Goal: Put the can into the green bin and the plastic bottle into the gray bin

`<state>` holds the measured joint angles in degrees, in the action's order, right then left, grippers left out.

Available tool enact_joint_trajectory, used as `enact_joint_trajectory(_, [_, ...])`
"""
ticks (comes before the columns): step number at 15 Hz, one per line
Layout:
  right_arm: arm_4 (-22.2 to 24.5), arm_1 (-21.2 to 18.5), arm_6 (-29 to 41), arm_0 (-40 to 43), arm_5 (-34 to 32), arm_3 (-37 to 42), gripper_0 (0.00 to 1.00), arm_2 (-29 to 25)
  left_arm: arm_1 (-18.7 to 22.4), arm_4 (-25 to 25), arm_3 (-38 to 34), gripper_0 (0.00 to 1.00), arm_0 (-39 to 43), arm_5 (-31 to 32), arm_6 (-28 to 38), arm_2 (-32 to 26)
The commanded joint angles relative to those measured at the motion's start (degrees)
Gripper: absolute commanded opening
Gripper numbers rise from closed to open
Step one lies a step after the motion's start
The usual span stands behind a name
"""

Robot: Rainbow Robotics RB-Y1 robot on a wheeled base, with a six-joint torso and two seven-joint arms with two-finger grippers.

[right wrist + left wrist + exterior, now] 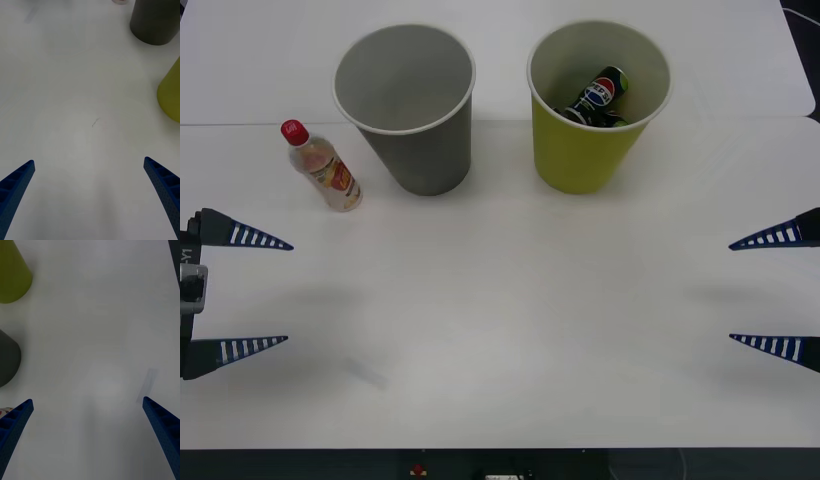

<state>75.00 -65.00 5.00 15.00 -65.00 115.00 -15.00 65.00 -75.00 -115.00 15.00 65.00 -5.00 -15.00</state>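
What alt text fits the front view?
The can lies inside the green bin; the bottle stands upright on the table, left of the empty gray bin. Both tools, left and right, hover open.

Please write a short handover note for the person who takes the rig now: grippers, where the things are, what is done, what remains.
Left gripper: open, empty, at the table's left edge.
Right gripper: open, empty, at the right edge.
The can lies inside the green bin: done.
The plastic bottle stands on the table, left of the gray bin, nearer the left gripper.
Left to do: put the bottle into the gray bin.
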Motion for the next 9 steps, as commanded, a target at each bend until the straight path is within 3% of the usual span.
enact_joint_trajectory(1, [0.0,0.0,0.0,0.0,0.0,0.0,1.0,0.0,0.0,0.0,0.0,1.0,0.0,0.0,0.0,0.0])
enact_joint_trajectory(9, [0.0,0.0,0.0,0.0,0.0,0.0,1.0,0.0,2.5,2.2,-0.3,1.0,4.2,-2.6,0.8,-1.9])
